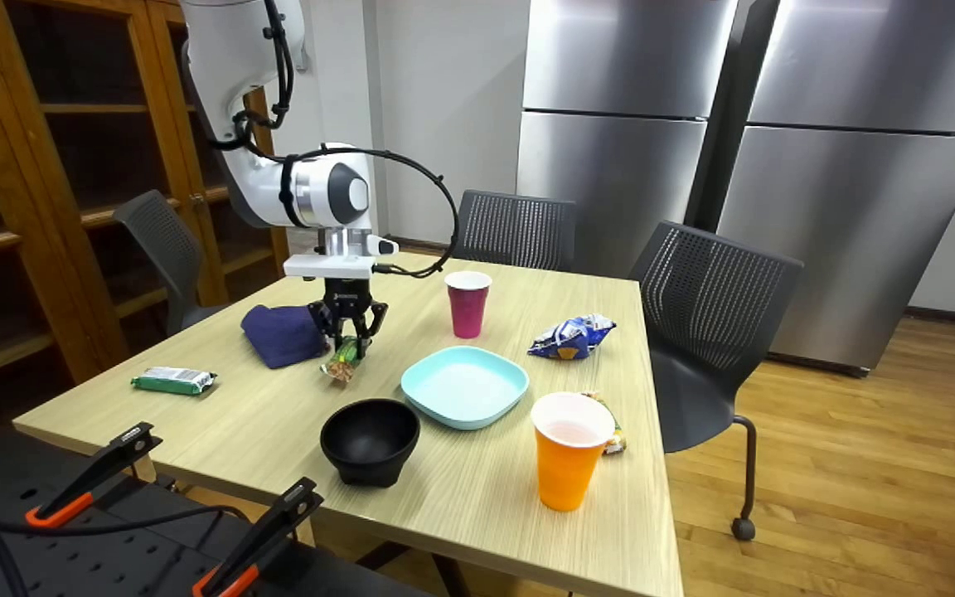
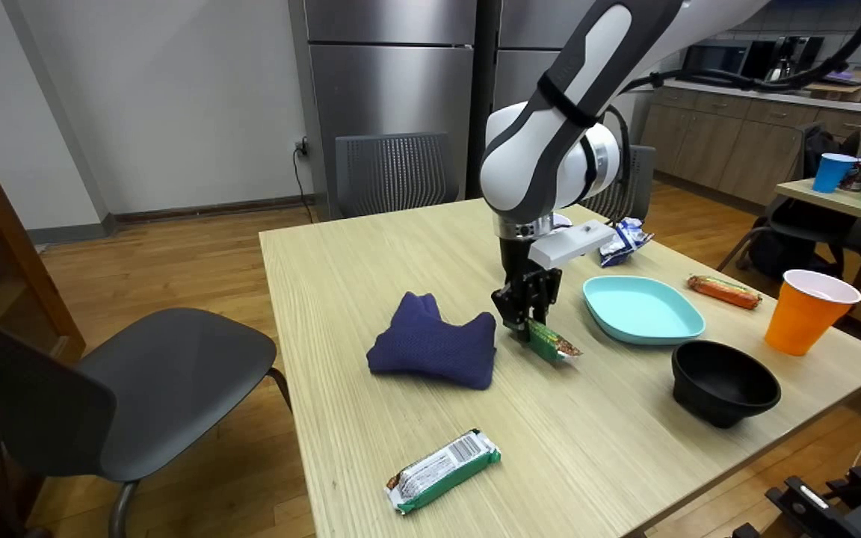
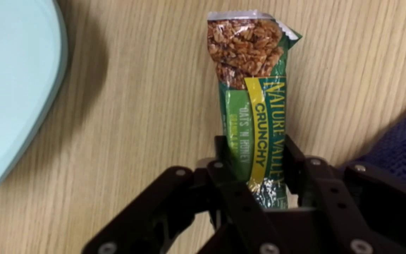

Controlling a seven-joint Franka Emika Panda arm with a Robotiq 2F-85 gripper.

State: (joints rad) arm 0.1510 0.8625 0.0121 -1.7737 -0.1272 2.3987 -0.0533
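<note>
Down at the table, the gripper held a Nature Valley Crunchy Oats 'n Honey granola bar clamped between its jaws, with a navy cloth on one side and a turquoise plate on the other. A second green-wrapped bar lay well apart.

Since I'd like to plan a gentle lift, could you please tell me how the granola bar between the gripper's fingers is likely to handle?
The granola bar is probably fairly stiff, since it looks straight. Its glossy wrapper might slip a little between the fingers. Being labelled crunchy, it may crumble if squeezed hard.
</note>
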